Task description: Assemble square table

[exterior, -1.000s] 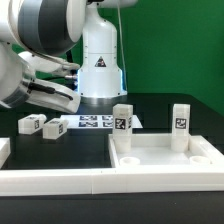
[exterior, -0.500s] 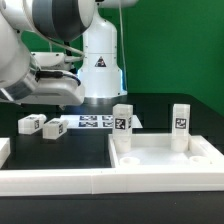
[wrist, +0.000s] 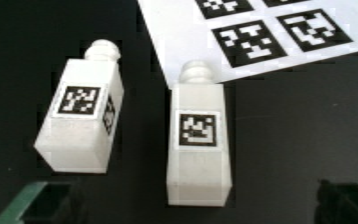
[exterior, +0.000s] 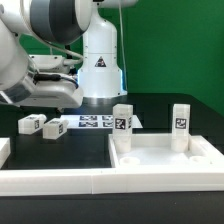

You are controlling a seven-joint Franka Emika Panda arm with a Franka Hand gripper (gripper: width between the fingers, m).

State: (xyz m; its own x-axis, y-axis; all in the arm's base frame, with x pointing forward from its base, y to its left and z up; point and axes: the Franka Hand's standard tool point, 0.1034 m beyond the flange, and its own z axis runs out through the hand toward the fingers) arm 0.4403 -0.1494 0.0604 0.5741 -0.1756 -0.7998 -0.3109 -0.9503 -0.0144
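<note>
Spread wide but not fully and holding nothing, the end effector hangs over two loose parts lying on the dark surface at the middle left of the exterior view. The centred leg lies roughly midway between the fingertips. The neighbouring leg lies just beside it, not touching and slightly skewed. The marker board is close to their peg ends. The square table slab sits at the lower right, with two upright legs at its far corners.

The step in hand looks like picking up a third leg. Come straight down, keep the centred leg midway, and grip its long flat sides near mid-length, away from the peg. The gap to the neighbouring leg is narrow, so a finger could land on it or nudge it.
</note>
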